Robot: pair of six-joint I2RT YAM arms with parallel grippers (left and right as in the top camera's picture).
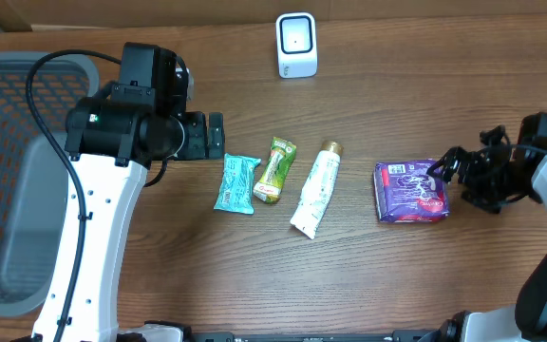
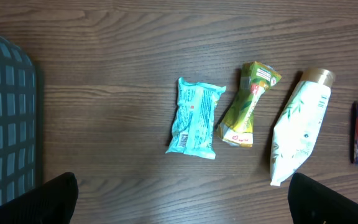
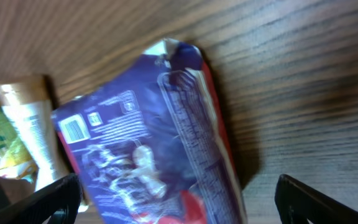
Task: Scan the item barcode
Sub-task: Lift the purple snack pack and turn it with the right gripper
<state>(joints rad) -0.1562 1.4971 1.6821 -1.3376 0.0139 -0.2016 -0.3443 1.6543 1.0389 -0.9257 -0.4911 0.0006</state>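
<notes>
Packets lie in a loose row on the wooden table, and the purple packet is the rightmost of them, flat on the wood. A small barcode shows on its upward face in the right wrist view.

The right gripper sits at the packet's right edge. Its jaws are spread wide, and the wrist view shows one finger on each side of the packet, with neither seen pressing on it. Whether a fingertip touches the wrapper I cannot tell.

Just left of the purple packet is a white tube with a gold cap, lying at a slant. Further left are a green pouch and then a teal packet, close together. None of these lies between the packet and the right gripper.

The left gripper hangs well left of the purple packet, above the teal one, its jaws also wide apart and empty. A white scanner stands well up and left of the purple packet, near the table's far edge. A grey mesh basket is farthest left.
</notes>
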